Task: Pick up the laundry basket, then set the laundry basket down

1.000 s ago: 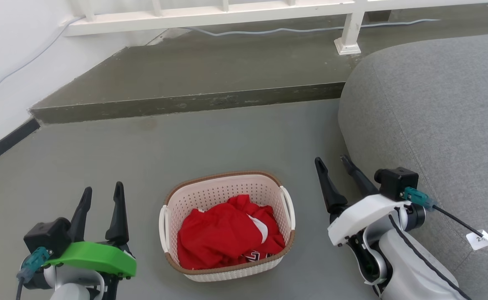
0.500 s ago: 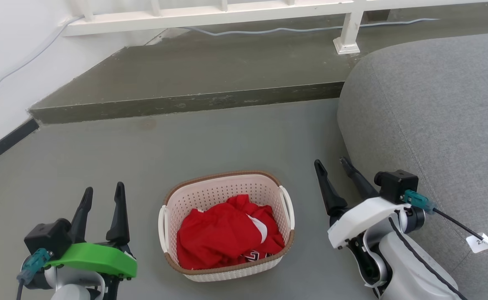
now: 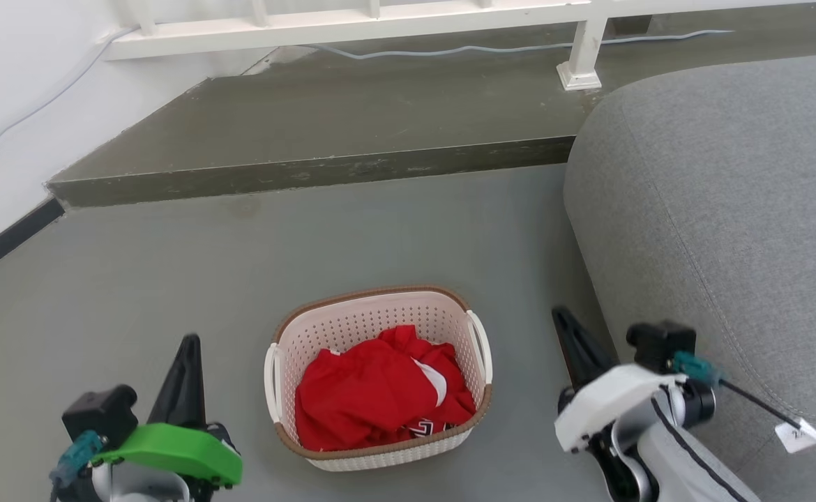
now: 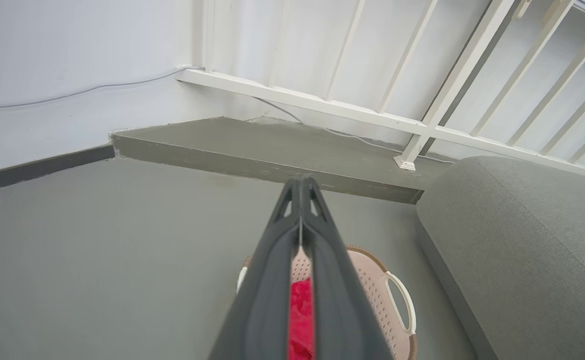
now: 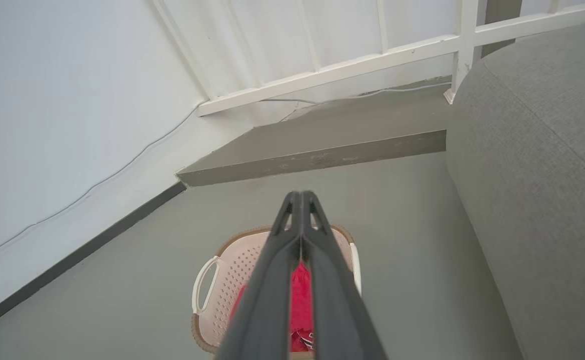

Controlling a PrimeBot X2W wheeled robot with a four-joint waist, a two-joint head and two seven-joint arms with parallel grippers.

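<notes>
The laundry basket (image 3: 366, 321) stands on the grey floor, cream-white and perforated with a brown rim and a white handle on each side; red clothing lies inside. It is also in the left wrist view (image 4: 377, 280) and the right wrist view (image 5: 222, 280), partly behind the fingers. My left gripper (image 3: 186, 345) is to the basket's left, shut and empty, tips together in the left wrist view (image 4: 301, 181). My right gripper (image 3: 563, 317) is to the basket's right, also shut on nothing, its tips closed in the right wrist view (image 5: 300, 195). Neither touches the basket.
A grey sofa (image 3: 729, 195) rises close on the right, beside my right arm. Ahead is a raised concrete step (image 3: 324, 132) with a white railing (image 3: 352, 24) and a cable behind it. A white wall (image 3: 10, 84) with a dark skirting runs along the left.
Both grippers have gone from open to shut. Both have also pulled back toward the bottom of the head view. The basket has stayed put.
</notes>
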